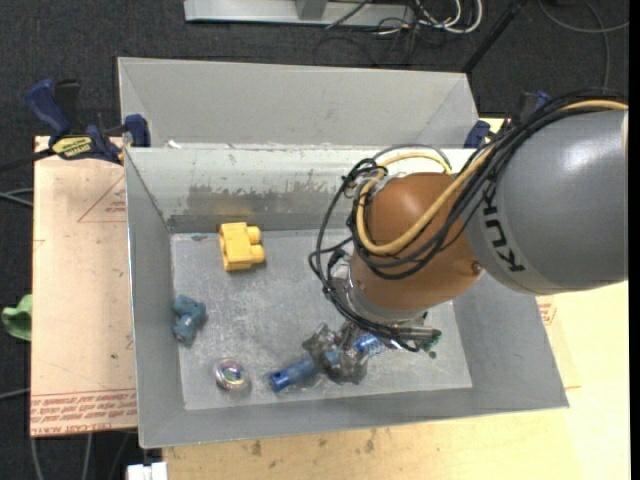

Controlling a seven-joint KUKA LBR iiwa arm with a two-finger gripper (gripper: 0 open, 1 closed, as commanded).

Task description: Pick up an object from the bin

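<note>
1. I see the grey bin [150,268] with the arm [560,208] reaching in from the right; its orange-brown wrist cover [415,238] hangs above the floor's right half.
2. The gripper [345,353] is low over the floor, near the front wall; I cannot tell whether the claw is spread or pressed together.
3. The yellow block [241,246] lies well apart, near the back wall.
4. The blue-grey lump [187,317] lies by the left wall.
5. The blue cylinder-like piece [292,375] lies just left of the gripper; it possibly touches the claw.
6. The shiny ring [231,374] sits left of that.
</note>
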